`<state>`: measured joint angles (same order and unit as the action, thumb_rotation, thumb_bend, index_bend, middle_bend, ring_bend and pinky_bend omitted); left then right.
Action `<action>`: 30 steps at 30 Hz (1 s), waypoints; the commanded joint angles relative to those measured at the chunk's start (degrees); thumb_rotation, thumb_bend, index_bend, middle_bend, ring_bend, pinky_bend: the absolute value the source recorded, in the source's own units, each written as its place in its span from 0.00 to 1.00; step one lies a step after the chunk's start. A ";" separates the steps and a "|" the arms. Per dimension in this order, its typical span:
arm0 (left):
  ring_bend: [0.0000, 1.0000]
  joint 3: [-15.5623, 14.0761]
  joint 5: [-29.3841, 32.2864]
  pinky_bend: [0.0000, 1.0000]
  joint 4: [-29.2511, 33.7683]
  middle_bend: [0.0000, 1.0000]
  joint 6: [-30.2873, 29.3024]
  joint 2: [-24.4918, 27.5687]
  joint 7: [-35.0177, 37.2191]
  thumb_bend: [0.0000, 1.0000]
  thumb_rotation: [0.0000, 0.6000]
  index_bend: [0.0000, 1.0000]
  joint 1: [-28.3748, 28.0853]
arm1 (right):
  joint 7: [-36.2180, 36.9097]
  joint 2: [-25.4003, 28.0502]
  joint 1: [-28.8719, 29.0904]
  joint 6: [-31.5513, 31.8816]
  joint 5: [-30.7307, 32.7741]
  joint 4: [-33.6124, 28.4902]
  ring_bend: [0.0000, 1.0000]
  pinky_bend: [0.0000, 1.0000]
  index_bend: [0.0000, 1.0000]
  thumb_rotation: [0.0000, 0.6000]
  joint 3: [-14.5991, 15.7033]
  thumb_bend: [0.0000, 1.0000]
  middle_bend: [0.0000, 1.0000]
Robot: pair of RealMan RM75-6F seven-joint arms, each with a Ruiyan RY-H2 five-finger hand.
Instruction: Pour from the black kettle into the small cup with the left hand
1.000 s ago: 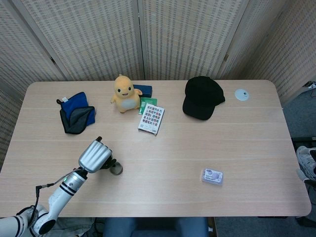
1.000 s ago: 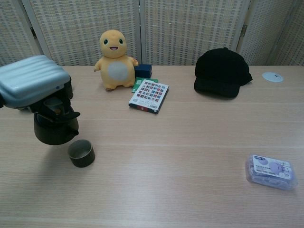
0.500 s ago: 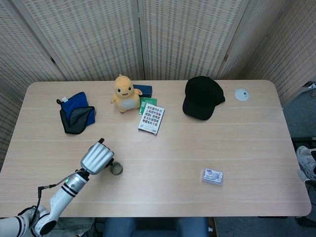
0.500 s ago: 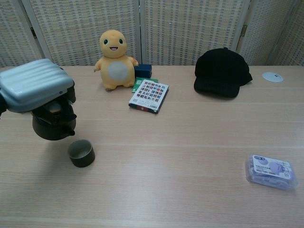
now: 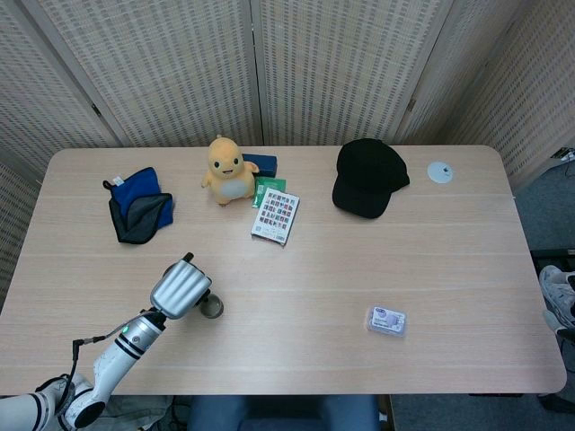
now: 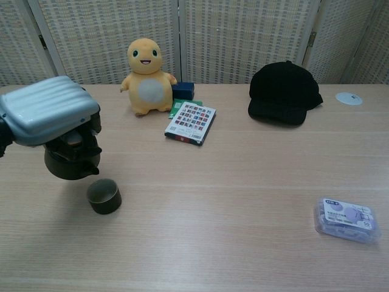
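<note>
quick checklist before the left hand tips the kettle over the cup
1. Kettle held: the left hand grips the black kettle from above, clear of the table. Ok.
2. Cup upright: the small cup stands open side up. Ok.
3. Spout over the cup: the kettle hangs up and left of the cup; spout position unclear. Cannot tell.
4. Space around the cup: the card box and plush toy sit well away. Ok.
5. Kettle contents: hidden by the hand. Cannot tell.
6. Right hand: in neither view. Cannot tell.

No text is legible; the small clear plastic box (image 6: 345,219) carries a blue-white label, its print too small to read.
</note>
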<state>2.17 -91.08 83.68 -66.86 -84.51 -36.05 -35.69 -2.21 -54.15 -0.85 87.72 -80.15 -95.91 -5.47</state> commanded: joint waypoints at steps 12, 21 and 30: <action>0.96 -0.16 -0.86 0.51 -0.52 1.00 -0.04 -0.82 -2.17 0.36 0.88 1.00 -0.04 | 0.27 0.11 -0.23 0.08 0.14 0.12 0.31 0.38 0.38 1.00 0.01 0.17 0.38; 0.96 -0.35 -1.24 0.51 -0.24 1.00 0.05 -0.83 -3.46 0.36 0.88 1.00 0.04 | 0.55 0.14 -0.36 0.20 0.11 0.23 0.31 0.38 0.38 1.00 -0.01 0.17 0.38; 0.96 -0.47 -2.25 0.51 -0.45 1.00 -0.30 -0.81 -4.23 0.36 0.89 1.00 0.00 | 0.70 0.18 -0.44 0.35 0.00 0.20 0.31 0.38 0.38 1.00 -0.04 0.17 0.38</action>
<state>1.71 -93.28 83.23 -67.15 -85.31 -40.27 -35.70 -1.51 -53.96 -1.29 88.07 -80.16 -95.71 -5.50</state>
